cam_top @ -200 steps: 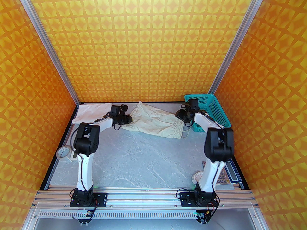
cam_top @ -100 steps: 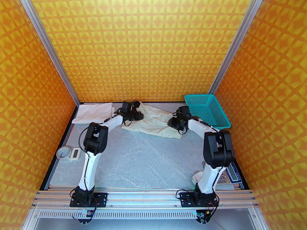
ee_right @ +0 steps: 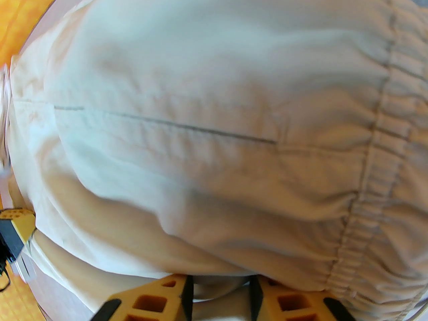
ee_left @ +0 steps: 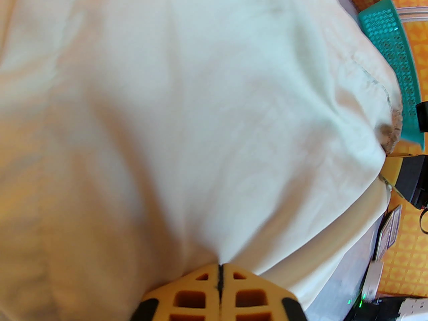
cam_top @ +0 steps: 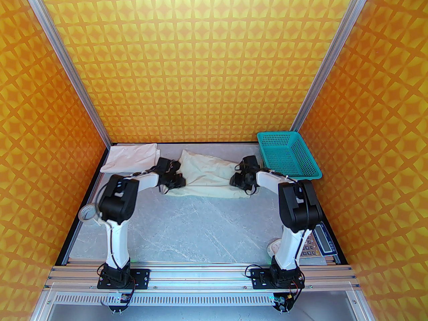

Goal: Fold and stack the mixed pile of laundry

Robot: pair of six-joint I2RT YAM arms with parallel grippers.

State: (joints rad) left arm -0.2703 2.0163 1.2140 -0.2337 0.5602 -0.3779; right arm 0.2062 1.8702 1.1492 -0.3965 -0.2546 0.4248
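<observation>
Left hand [ee_left: 220, 269] clenched tight on a fold of the pale shorts [cam_top: 207, 176], the cloth running straight out from its tip. Right hand [ee_right: 220, 281] grasps a thick bunch beside the gathered waistband, kept partly apart by it. The shorts span from one hand to the other over the tabletop [cam_top: 187, 222]; the white T-shirt [cam_top: 133, 157] lies beyond my left hand, and the teal basket [cam_top: 287, 155] is just past my right.

White T-shirt [cam_top: 133, 157] lies back-left; cream shorts [cam_top: 207, 176] doubled over mid-table.
</observation>
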